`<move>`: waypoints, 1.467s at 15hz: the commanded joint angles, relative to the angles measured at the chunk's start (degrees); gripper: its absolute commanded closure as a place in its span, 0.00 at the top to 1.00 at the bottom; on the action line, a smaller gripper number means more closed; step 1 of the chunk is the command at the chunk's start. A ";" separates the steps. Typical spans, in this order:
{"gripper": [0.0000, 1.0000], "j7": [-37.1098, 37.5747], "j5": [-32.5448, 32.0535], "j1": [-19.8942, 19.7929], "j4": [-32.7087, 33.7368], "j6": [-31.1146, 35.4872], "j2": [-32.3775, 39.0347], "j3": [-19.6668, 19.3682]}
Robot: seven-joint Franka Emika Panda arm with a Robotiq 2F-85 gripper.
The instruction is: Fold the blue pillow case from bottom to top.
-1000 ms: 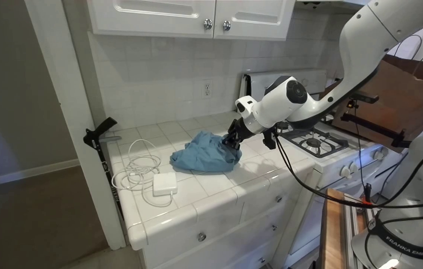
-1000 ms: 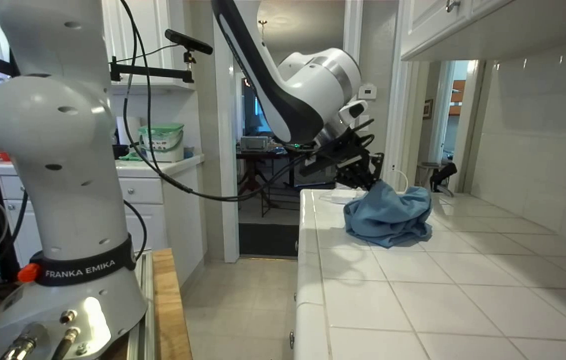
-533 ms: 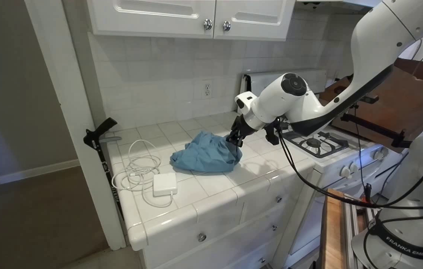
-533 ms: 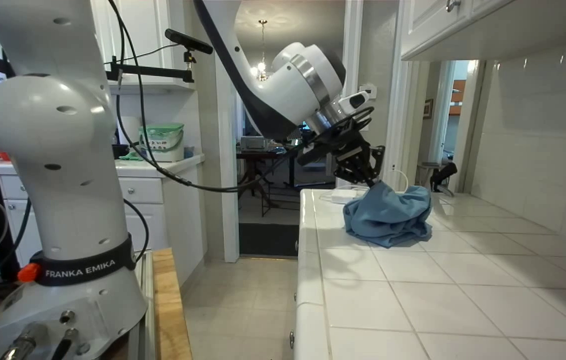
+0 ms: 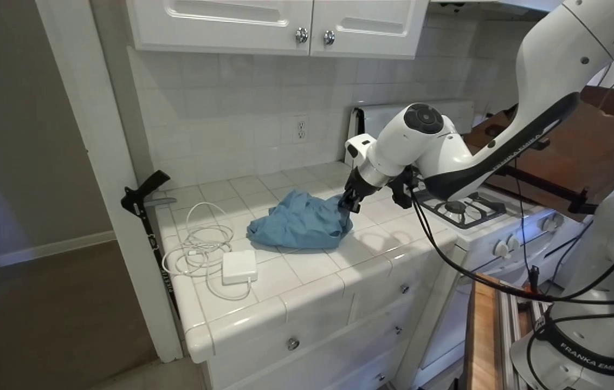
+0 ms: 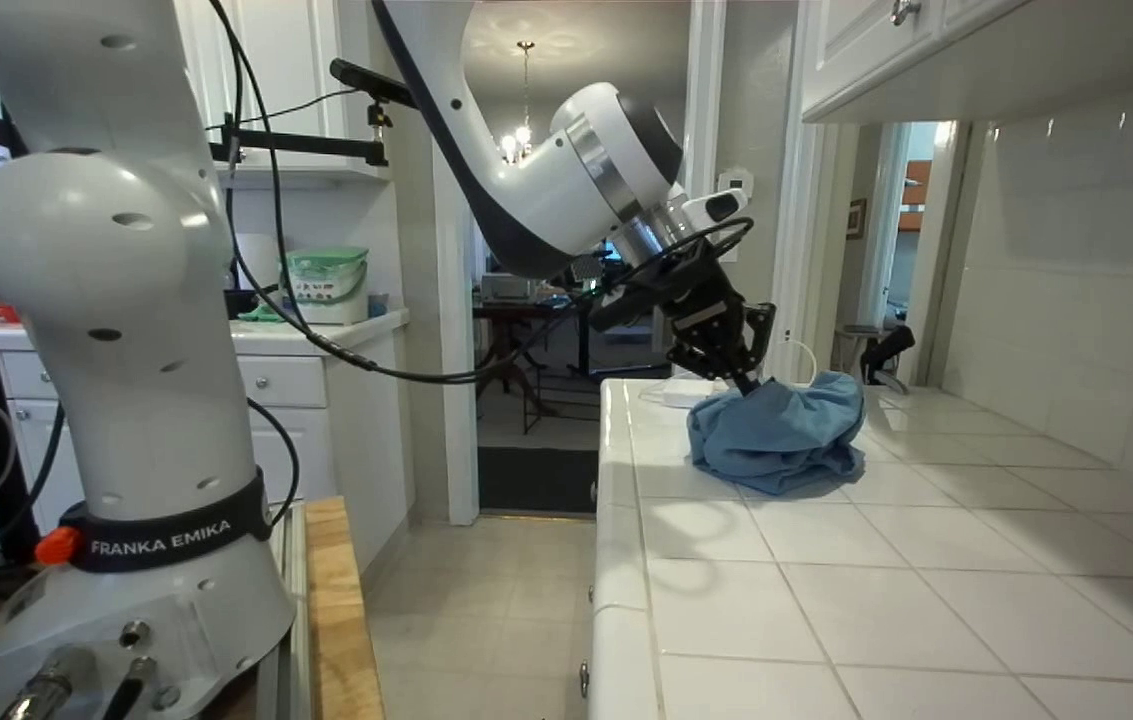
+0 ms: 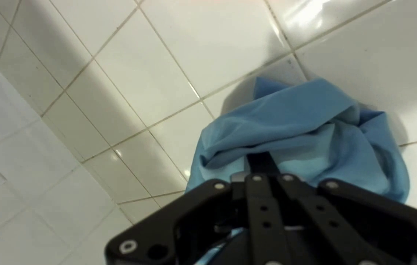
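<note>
While the robot's white arm (image 5: 396, 142) leans over the counter (image 5: 279, 271), we can see its black claw (image 7: 262, 162) touching the blue pillow case (image 5: 298, 225). We see the claw clenched, with its two fingers pressed tight together. The tips poke at the cloth, and we cannot tell if a bit of it is pinched between them. In both exterior views, the claw points down at a slant.

We find the blue pillow case on top of the counter, in a soft, lumpy heap full of wrinkles. From the wrist view, we look down on a wide fold that runs across it, with a little corner sticking out past the fold.

Near the heap, in an exterior view, we spot a small white box (image 5: 239, 265). Its white cord (image 5: 194, 253) lies in loops on the counter, just beside it. On the other side of the blue pillow case, away from the box, we see the stove (image 5: 483, 252). A black stick (image 5: 134, 200) with a handle stands by the end of the counter, next to the door frame (image 5: 109, 151). Behind the heap, we see a plug socket (image 5: 301, 129) on the tiled wall (image 5: 220, 119), and white cupboards (image 5: 220, 32) hang up above.
</note>
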 commanded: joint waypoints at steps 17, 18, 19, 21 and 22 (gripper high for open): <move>0.00 21.50 -20.26 -3.93 8.47 17.89 16.90 -4.20; 0.00 22.17 -20.82 -4.00 8.87 18.08 17.63 -4.27; 0.00 23.06 -21.38 -4.00 9.59 18.24 18.39 -4.33; 0.00 23.32 -21.24 -4.04 10.41 18.31 19.61 -4.36; 0.00 23.55 -21.32 -4.05 10.87 18.46 20.23 -4.36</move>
